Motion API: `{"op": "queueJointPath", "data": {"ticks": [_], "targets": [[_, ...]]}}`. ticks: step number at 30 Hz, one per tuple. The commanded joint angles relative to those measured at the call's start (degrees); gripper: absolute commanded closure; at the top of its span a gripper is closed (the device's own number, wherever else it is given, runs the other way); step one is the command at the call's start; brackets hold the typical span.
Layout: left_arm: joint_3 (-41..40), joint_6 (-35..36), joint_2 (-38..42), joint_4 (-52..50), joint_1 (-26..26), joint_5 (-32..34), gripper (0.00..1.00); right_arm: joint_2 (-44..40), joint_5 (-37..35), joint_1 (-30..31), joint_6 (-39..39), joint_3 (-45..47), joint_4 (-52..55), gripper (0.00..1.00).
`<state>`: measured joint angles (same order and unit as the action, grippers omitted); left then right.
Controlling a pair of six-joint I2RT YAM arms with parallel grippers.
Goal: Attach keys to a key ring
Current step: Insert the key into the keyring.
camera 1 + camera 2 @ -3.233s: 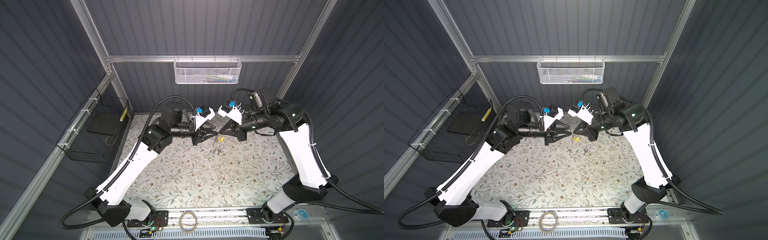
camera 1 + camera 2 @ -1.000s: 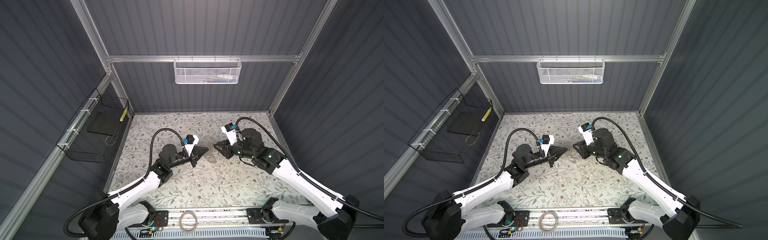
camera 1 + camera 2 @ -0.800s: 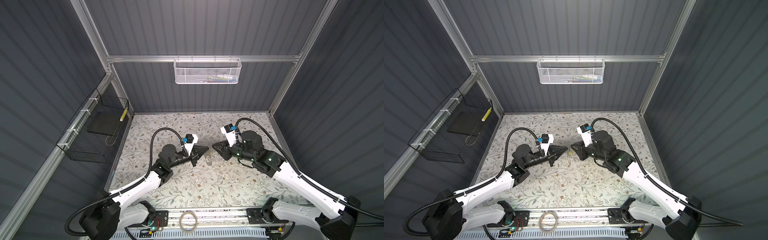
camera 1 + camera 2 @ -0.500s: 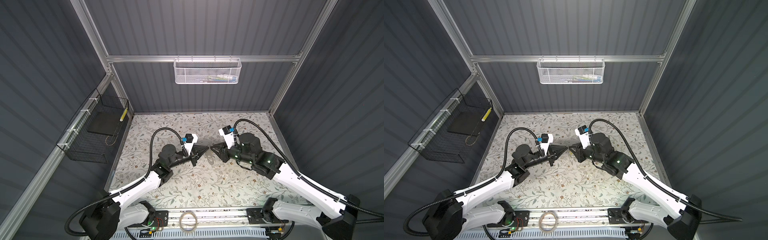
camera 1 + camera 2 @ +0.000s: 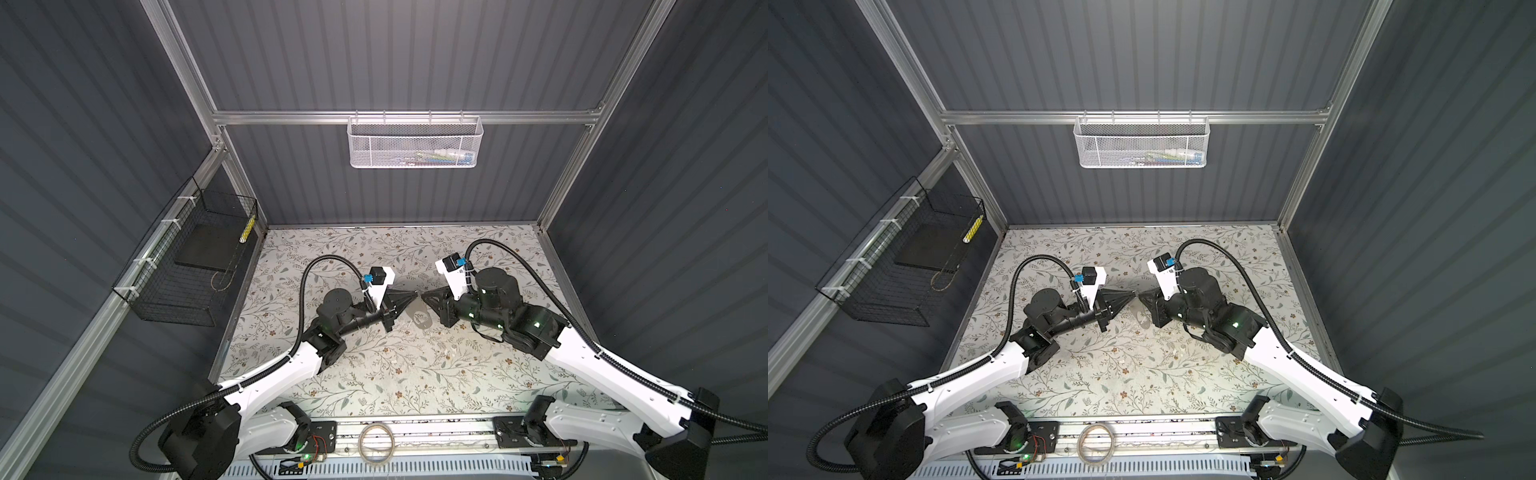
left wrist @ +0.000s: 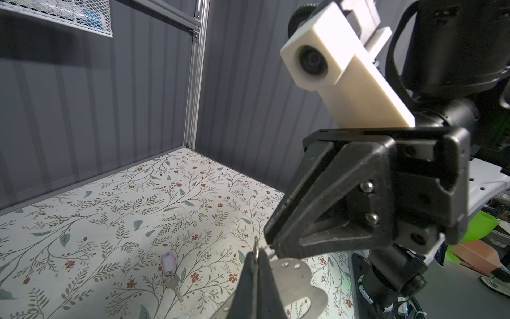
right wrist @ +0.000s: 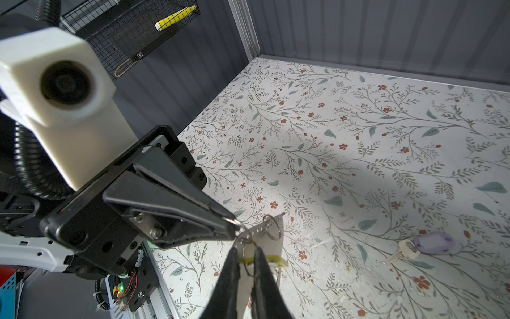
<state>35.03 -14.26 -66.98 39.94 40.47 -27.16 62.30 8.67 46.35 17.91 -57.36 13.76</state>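
Wall basket (image 5: 174, 305) holds marker (image 5: 248, 228); left gripper (image 6: 258, 255) clamps key ring (image 6: 295, 279), right gripper (image 7: 245, 251) pinches key (image 7: 276, 264).

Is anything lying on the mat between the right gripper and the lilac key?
Nothing visible does. The lilac key lies alone on bare mat, apart from the right gripper, whose tips are at the yellow key.

Worktop (image 7: 358, 124): matt covering with a printed floral pattern. Key ring (image 6: 298, 279): flat brushed metal, dull sheen. Lilac key (image 7: 425, 244): glossy translucent plastic head cover, bright metal blade. Fingers (image 6: 317, 221): matt black plastic, fine grain. Camera housing (image 6: 331, 55): smooth cream plastic.
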Motion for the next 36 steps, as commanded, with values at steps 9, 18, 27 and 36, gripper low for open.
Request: {"op": "queueJointPath", "data": {"ticks": [9,18,27,36], "targets": [[0.49,-3.35,0.23,5.88,0.13,0.66,1.0,1.45,1.23,1.11,-0.69,-0.28,-0.49,0.97],[-0.21,-5.69,-0.68,9.57,0.14,-0.58,1.0,1.47,9.03,1.12,-0.99,0.64,-5.58,1.0],[-1.56,-7.98,-0.97,13.67,0.14,-1.48,1.0,1.32,15.6,0.59,-2.55,-0.05,-5.93,0.93],[-2.09,-8.74,-0.97,15.57,0.12,-1.27,1.0,-8.77,-2.96,-0.73,-2.3,3.84,-4.02,0.62]]}}
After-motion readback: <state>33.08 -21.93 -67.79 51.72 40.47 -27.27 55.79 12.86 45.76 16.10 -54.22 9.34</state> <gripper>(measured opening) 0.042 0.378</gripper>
